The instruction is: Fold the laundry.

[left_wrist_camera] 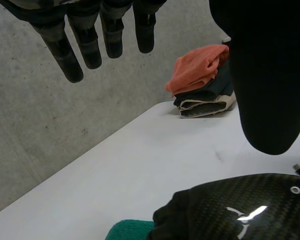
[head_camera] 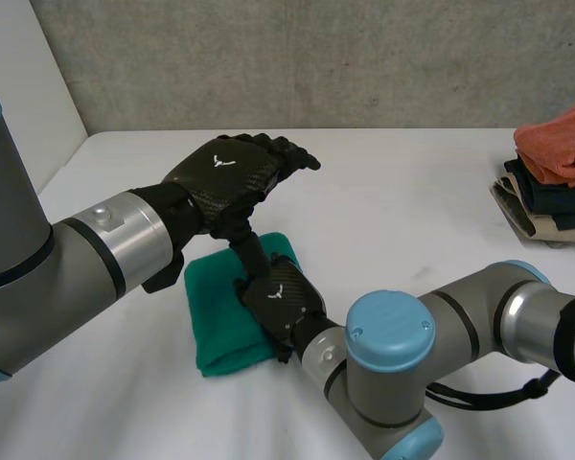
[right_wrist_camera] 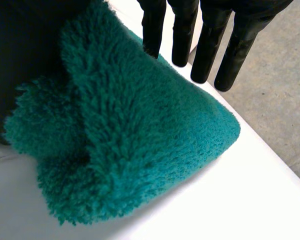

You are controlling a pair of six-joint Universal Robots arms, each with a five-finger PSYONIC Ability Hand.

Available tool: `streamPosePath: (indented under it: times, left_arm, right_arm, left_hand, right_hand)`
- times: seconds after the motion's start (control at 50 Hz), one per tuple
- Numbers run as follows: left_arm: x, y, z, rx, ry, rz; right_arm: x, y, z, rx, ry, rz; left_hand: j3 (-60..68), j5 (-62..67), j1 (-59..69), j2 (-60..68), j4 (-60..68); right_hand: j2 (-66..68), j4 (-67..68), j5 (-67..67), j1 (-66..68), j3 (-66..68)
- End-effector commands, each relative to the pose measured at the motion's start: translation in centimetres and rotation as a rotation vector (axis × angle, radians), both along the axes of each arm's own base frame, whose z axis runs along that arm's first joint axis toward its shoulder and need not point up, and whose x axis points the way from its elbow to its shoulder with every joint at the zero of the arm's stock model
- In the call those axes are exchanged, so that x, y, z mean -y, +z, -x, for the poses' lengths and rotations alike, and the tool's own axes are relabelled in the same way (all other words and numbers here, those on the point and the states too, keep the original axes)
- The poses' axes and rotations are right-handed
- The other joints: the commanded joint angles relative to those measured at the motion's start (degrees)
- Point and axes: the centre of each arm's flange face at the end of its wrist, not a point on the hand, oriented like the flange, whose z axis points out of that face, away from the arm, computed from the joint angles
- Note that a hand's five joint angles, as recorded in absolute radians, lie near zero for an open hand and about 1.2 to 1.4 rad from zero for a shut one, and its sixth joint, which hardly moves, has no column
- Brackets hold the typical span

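Where the worktop [head_camera: 393, 211] carries one folded green towel [head_camera: 220, 326], my right hand [head_camera: 280, 299] rests on it, fingers [right_wrist_camera: 182, 35] straight; left hand [head_camera: 225, 177] above, fingers straight; one clothes stack [head_camera: 551, 172] well apart.

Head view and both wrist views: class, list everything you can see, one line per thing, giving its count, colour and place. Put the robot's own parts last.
Towel: one, green, folded, on the table's near middle.
Stack of folded laundry: one, orange piece on top, dark and beige pieces below, at the table's far right edge.
Table: one, white, under everything.
Wall: one, grey, behind the table.
Left hand: one, black, fingers straight, raised above the towel's far edge.
Right hand: one, black, fingers straight, resting on the towel's right side.
Arms: two, grey with light-blue caps, left arm, right arm.
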Motion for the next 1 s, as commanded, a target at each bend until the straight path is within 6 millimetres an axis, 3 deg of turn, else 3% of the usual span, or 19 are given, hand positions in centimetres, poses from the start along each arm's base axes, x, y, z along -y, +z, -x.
streamPosePath:
  times: [0.02,0.12,0.24,0.38,0.6,0.74,0.9,0.92,0.98,1.0]
  left_arm:
    - [0.1,-0.1,0.0,0.0,0.001,-0.001]
    - [0.0,0.0,0.0,-0.001,0.0,0.0]
    - [0.0,0.2,0.0,-0.006,0.003,0.007]
    - [0.3,0.6,-0.1,-0.022,0.011,0.007]
    - [1.4,2.4,-1.4,-0.098,0.067,0.022]
    - [1.6,2.7,-1.6,-0.112,0.075,0.03]
    - [1.7,2.7,-1.7,-0.113,0.078,0.032]
    - [1.7,2.7,-1.7,-0.113,0.078,0.033]
    - [1.7,2.7,-1.7,-0.115,0.08,0.033]
    - [1.7,2.8,-1.7,-0.116,0.08,0.035]
  right_arm:
    - [0.8,0.6,-0.9,0.029,0.009,0.022]
    - [1.3,0.5,-1.5,0.037,0.01,0.024]
    - [2.3,0.1,-2.5,0.052,0.016,0.035]
    - [3.4,1.8,-2.3,0.079,-0.005,0.065]
    - [10.7,5.4,5.1,0.055,-0.217,0.074]
    - [14.7,7.4,7.8,0.096,-0.23,0.136]
    - [20.9,15.2,9.4,0.298,-0.221,0.419]
    - [22.3,17.3,10.2,0.361,-0.232,0.479]
    - [24.4,20.0,12.1,0.448,-0.263,0.543]
    - [25.9,21.7,14.0,0.489,-0.287,0.577]
  left_hand:
    - [2.17,2.24,2.31,2.08,2.21]
    - [2.17,2.24,2.31,2.08,2.21]
    - [2.51,2.58,2.65,2.41,2.54]
    - [2.51,2.58,2.65,2.41,2.54]
    - [2.84,2.91,2.99,2.75,2.88]
    - [3.01,3.08,3.16,2.92,3.05]
    - [3.01,3.08,3.15,2.92,3.04]
    - [3.01,3.08,3.16,2.92,3.05]
    - [3.01,3.08,3.16,2.92,3.05]
    - [3.01,3.08,3.16,2.92,3.05]
  right_hand:
    - [8.12,8.13,9.82,11.26,7.97]
    - [17.85,17.86,19.55,20.99,17.71]
    - [56.47,56.48,58.17,59.61,56.33]
    - [56.51,56.52,58.21,59.65,56.36]
    - [56.51,56.52,58.21,59.65,56.36]
    - [56.51,56.52,58.21,59.65,56.36]
    - [56.51,56.52,58.21,59.65,56.36]
    - [56.51,56.52,58.21,59.65,56.36]
    - [56.51,56.52,58.21,59.65,56.36]
    - [56.51,56.52,58.21,59.65,56.36]
